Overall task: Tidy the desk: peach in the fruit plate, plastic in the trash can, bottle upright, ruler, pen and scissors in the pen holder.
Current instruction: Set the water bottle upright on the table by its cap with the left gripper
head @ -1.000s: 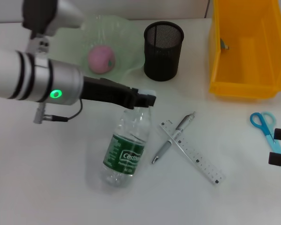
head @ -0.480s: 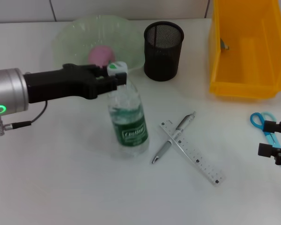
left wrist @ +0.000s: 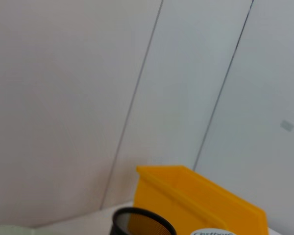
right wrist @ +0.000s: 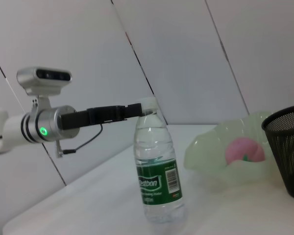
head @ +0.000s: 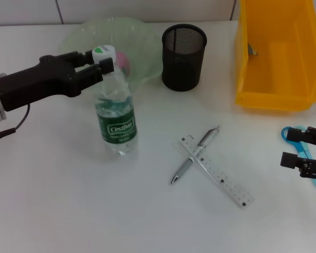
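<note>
The clear bottle (head: 115,113) with a green label stands upright on the desk, also seen in the right wrist view (right wrist: 157,166). My left gripper (head: 97,60) is shut on its neck under the white cap. Behind it the pink peach (head: 125,62) lies in the pale green plate (head: 79,34). A silver pen (head: 196,154) lies crossed under a ruler (head: 217,172) at mid-desk. The blue scissors (head: 294,136) lie at the right edge, with my right gripper (head: 301,148) open over them. The black mesh pen holder (head: 184,50) stands at the back.
A yellow bin (head: 276,92) stands at the back right with a small grey piece (head: 251,50) inside; I cannot tell what it is. The left wrist view shows the wall, the bin (left wrist: 196,196) and the pen holder's rim (left wrist: 142,223).
The left gripper raised the tilted bottle upright and carried it left toward the plate. The right gripper moved a little inward over the scissors.
</note>
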`<state>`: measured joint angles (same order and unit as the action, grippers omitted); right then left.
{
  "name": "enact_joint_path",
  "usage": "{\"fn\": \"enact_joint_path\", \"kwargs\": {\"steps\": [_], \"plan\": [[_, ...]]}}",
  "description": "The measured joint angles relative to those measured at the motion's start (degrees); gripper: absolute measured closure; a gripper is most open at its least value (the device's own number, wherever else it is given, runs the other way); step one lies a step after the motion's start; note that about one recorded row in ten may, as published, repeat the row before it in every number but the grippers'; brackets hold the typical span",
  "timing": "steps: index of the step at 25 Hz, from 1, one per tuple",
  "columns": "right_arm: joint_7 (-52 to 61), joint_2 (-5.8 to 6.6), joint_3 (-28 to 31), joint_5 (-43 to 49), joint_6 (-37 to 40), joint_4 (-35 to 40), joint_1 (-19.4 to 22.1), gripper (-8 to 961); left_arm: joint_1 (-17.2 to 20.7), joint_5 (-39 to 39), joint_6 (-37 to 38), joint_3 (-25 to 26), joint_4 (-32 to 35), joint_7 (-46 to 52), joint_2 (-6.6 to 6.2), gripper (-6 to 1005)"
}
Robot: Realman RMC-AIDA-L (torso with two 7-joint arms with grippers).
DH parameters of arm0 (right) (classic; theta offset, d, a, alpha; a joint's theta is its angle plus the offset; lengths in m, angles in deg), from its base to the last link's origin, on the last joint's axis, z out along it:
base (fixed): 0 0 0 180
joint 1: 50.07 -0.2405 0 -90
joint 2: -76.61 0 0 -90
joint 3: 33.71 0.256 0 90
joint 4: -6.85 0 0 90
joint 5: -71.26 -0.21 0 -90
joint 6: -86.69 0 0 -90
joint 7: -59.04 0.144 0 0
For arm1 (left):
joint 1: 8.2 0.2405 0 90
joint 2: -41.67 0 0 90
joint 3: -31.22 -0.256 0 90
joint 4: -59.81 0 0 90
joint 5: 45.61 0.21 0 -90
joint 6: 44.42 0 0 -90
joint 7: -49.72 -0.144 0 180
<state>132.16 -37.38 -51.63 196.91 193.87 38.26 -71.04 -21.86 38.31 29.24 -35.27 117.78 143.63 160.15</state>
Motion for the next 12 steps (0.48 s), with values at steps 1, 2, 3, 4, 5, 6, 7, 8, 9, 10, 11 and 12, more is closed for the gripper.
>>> {"fn": "enact_joint_path", "kwargs": {"steps": [1, 2, 3, 4, 5, 6, 7, 8, 9, 10, 11, 12], "plan": [[-0.04, -0.03, 0.00, -0.17, -0.07, -0.31, -0.03, 136, -0.28, -0.88, 0.04, 0.50, -1.27, -1.84, 0.00, 565], [-0.08, -0.11, 0.00, -0.32, -0.11, -0.61, -0.10, 137, -0.77, -2.54, 0.20, 1.22, -3.50, -4.87, -0.01, 565], [-0.10, -0.18, 0.00, -0.45, -0.11, -0.82, -0.19, 137, -1.05, -3.67, 0.41, 1.65, -5.13, -6.99, 0.00, 565], [-0.12, -0.34, 0.00, -0.45, -0.12, -1.01, -0.34, 137, -1.58, -5.13, 0.94, 2.49, -7.63, -9.90, -0.01, 566], [-0.12, -0.45, 0.00, -0.44, -0.13, -1.04, -0.44, 137, -2.13, -6.50, 1.71, 3.43, -10.16, -13.15, 0.00, 566], [-0.11, -0.54, 0.00, -0.45, -0.13, -1.04, -0.53, 137, -2.72, -7.43, 2.49, 4.48, -12.46, -15.99, -0.01, 566], [-0.10, -0.59, 0.00, -0.45, -0.14, -1.05, -0.60, 137, -3.00, -7.90, 2.95, 5.25, -14.01, -17.61, -0.03, 566], [-0.10, -0.67, 0.00, -0.45, -0.14, -1.06, -0.69, 137, -3.40, -8.32, 3.63, 6.22, -15.75, -19.73, -0.05, 566], [-0.10, -0.73, 0.00, -0.45, -0.14, -1.06, -0.74, 137, -3.68, -8.58, 4.23, 6.99, -17.05, -21.36, -0.07, 567], [-0.10, -0.83, 0.00, -0.46, -0.14, -1.07, -0.76, 137, -4.14, -8.89, 5.48, 8.33, -19.32, -24.73, -0.07, 567], [-0.10, -0.95, 0.00, -0.50, -0.14, -1.08, -0.79, 137, -4.14, -8.89, 5.48, 8.33, -19.32, -24.73, -0.07, 567], [-0.10, -1.06, 0.00, -0.64, -0.14, -1.09, -0.82, 137, -4.45, -9.47, 6.67, 9.44, -21.42, -29.01, -0.01, 566]]}}
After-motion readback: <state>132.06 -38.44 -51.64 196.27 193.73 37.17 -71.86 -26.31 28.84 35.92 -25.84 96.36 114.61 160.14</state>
